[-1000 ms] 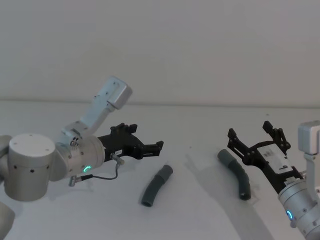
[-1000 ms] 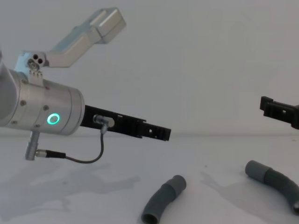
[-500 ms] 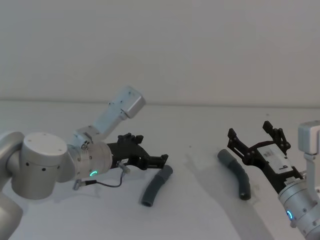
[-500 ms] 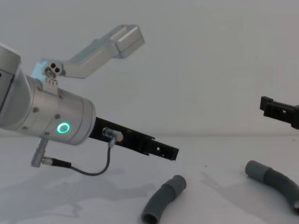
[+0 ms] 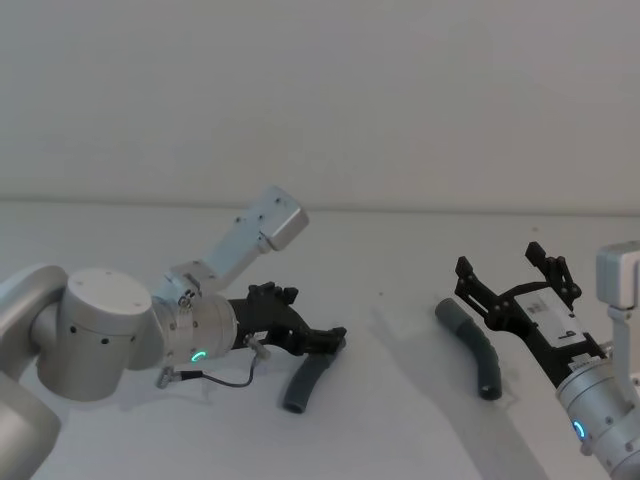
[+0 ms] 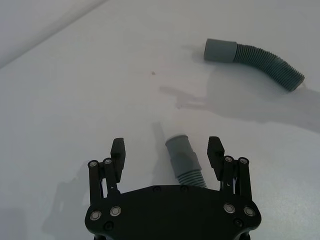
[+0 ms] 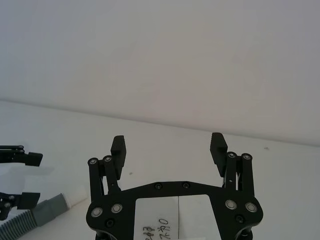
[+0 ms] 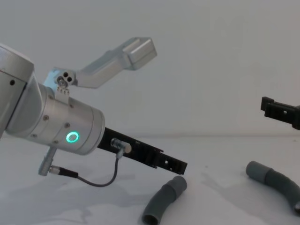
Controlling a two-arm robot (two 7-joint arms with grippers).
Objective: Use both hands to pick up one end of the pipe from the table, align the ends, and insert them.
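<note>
**A:** How is the left end effector (image 6: 167, 146) set?

**B:** It is released, with the fingers (image 6: 118, 149) spread wide and nothing gripped. It is low over the desk (image 5: 400, 430), pointing towards 3 o'clock in the head view.

**A:** And the pipe?

**B:** The near pipe piece (image 6: 182, 156) lies flat on the desk. Its collar (image 6: 177, 145) sits in the gap between the two fingers, with desk showing on either side, so neither finger presses it. In the head view the piece (image 5: 306, 381) runs from its collar at 1 o'clock down to its open mouth at 7 o'clock.

**A:** Does the end effector touch it from above?

**B:** In the chest view the tip of the end effector (image 8: 180, 166) is just over the collar. I cannot tell whether they meet.

**A:** What about the other side?

**B:** The right end effector (image 5: 500, 262) is also released, wide open and empty, and it hangs above the desk. The far pipe piece (image 5: 475, 350) lies on the desk at about 7 o'clock from its fingertips, apart from them. That piece is at 3 o'clock from the near one, and the two are well apart.
</note>
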